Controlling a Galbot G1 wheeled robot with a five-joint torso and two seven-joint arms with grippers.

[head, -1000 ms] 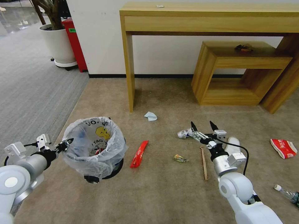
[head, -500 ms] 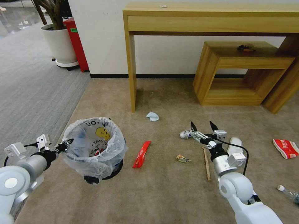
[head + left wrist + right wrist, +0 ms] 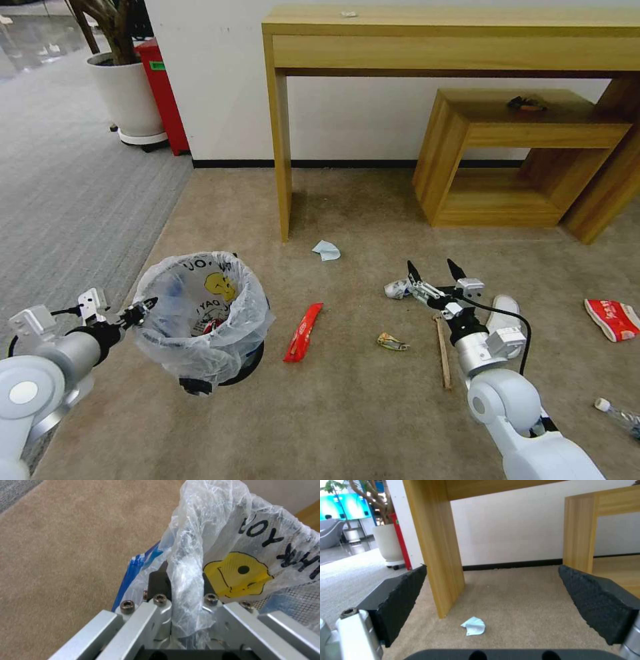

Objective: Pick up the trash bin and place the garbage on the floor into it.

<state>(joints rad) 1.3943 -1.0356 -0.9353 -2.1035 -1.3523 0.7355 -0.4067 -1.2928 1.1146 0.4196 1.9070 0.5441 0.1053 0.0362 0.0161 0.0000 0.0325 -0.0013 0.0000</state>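
Crinkly white plastic of the bin (image 3: 200, 313) liner pinched in the left tool (image 3: 137, 312), at the near-left rim; clamped on the bag fold and rim, as seen close in the left wrist view (image 3: 186, 597). Bin held at the left, seemingly a little off the beige floor (image 3: 347, 413), mouth up and open toward the middle. Just right of the bin, a red wrapper (image 3: 303, 331) lying flat, long axis running away from the robot, slightly tilted. Farther right, a small crumpled wrapper (image 3: 391, 342), then a wooden stick (image 3: 442, 352) pointing roughly forward. Beyond them a pale blue scrap (image 3: 326, 250) near the surface leg (image 3: 281, 153). Right tool (image 3: 433, 271) hovering with fingers wide apart, empty, above crumpled paper (image 3: 397, 288); scrap visible between its pads in the right wrist view (image 3: 474, 625). Paper nearest to the right tool, just below and left of the tips; probably the nearest thing to grasp, with a short carry leftward to the bin. At far right, a white slipper (image 3: 505, 313), a red packet (image 3: 612, 318), a bottle (image 3: 617, 413).
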